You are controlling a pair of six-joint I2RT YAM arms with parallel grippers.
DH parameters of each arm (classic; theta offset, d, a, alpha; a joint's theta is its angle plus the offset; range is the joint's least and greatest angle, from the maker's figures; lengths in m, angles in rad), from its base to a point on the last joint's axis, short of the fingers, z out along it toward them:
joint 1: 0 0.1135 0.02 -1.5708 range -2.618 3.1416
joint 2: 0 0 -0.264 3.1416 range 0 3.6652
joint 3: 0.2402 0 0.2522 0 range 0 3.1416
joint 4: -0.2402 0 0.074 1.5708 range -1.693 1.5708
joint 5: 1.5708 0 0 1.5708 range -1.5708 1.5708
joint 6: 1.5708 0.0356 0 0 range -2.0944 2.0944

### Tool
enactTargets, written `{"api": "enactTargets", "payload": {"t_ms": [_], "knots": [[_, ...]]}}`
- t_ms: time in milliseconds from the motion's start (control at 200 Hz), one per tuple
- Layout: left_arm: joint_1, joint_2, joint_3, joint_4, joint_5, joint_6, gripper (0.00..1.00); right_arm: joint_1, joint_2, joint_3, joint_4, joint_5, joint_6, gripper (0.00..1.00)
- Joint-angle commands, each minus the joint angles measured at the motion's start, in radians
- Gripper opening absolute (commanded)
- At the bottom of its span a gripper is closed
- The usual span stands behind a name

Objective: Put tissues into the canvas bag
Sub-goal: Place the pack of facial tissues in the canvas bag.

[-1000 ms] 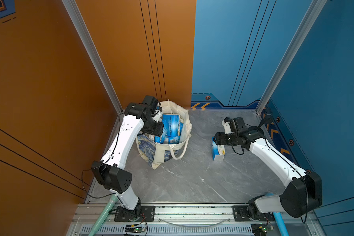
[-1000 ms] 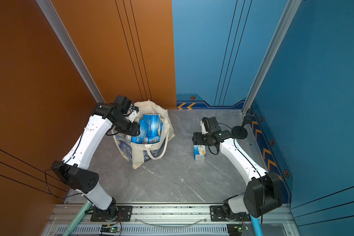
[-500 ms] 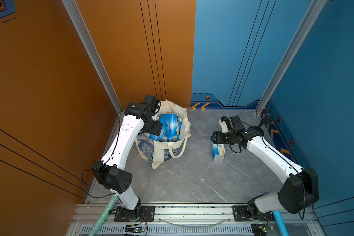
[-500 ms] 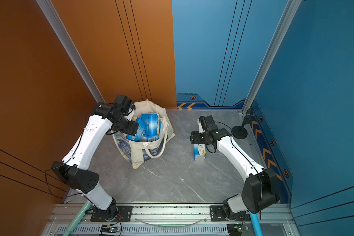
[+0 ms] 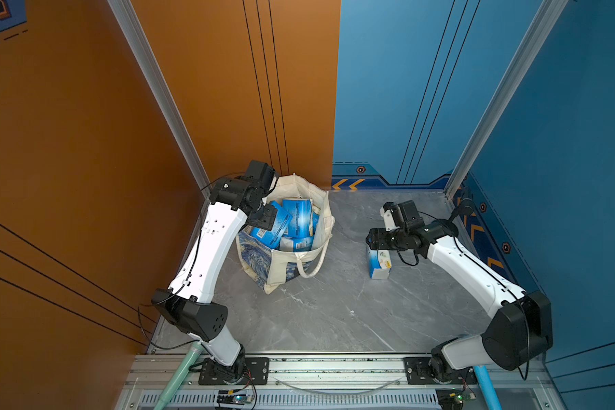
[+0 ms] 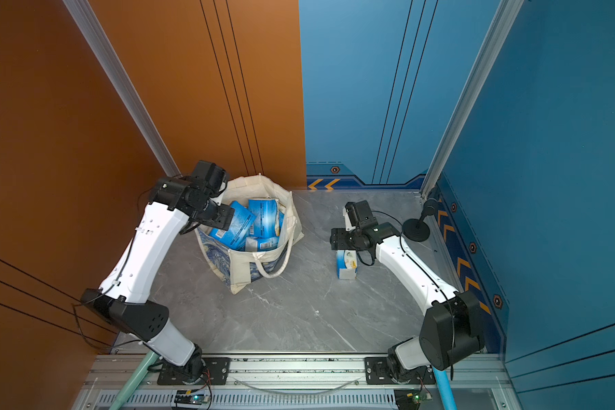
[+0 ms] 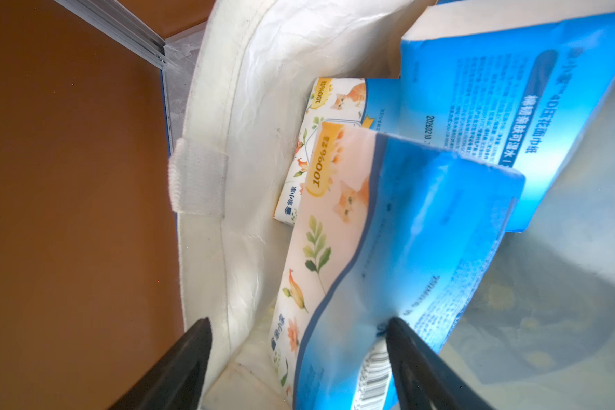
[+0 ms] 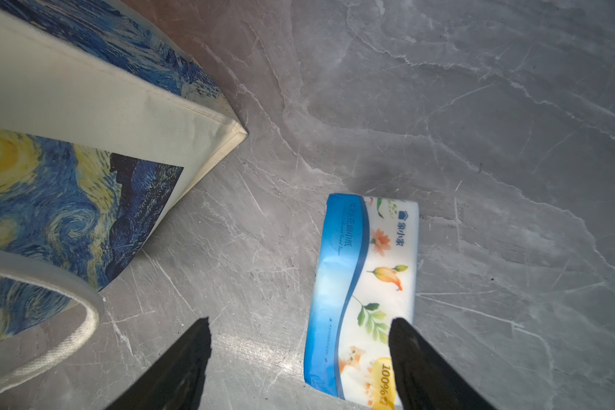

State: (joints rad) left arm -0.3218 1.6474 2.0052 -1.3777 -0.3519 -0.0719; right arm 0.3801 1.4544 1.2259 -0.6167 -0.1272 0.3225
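The canvas bag (image 5: 256,255) (image 6: 242,266) stands open at the back left, holding several blue-and-white tissues (image 5: 297,216) (image 6: 263,216). My left gripper (image 5: 268,222) (image 6: 226,220) is at the bag's left rim, open. In the left wrist view one pack (image 7: 405,248) lies between the spread fingers of the left gripper (image 7: 299,321), touching one finger, with the cream lining (image 7: 249,106) beside it. A single pack (image 5: 379,264) (image 6: 347,266) (image 8: 363,277) lies on the floor. My right gripper (image 5: 371,241) (image 6: 334,241) (image 8: 299,321) hangs open just above its end. The bag's painted side (image 8: 68,213) shows nearby.
The grey marble floor (image 5: 334,312) is walled by orange panels on the left and blue panels at the back and right. A black round-based stand (image 6: 416,230) sits in the back right corner. The bag's loop handle (image 5: 311,266) hangs down its front.
My left gripper has opened, letting its pack settle into the bag, and has drawn back toward the bag's left rim. The right gripper has shifted slightly left over the floor pack.
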Motion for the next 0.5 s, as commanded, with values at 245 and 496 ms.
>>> {"api": "enactTargets", "payload": {"t_ms": [245,496], "knots": [[0.007,0.078,0.010,0.026,-0.058,-0.003,0.75,0.005,0.013,0.030,-0.021,0.027,-0.012,0.81],[-0.008,0.092,0.008,0.039,-0.092,-0.009,0.73,0.008,0.049,0.033,-0.050,0.140,-0.032,0.87]]}}
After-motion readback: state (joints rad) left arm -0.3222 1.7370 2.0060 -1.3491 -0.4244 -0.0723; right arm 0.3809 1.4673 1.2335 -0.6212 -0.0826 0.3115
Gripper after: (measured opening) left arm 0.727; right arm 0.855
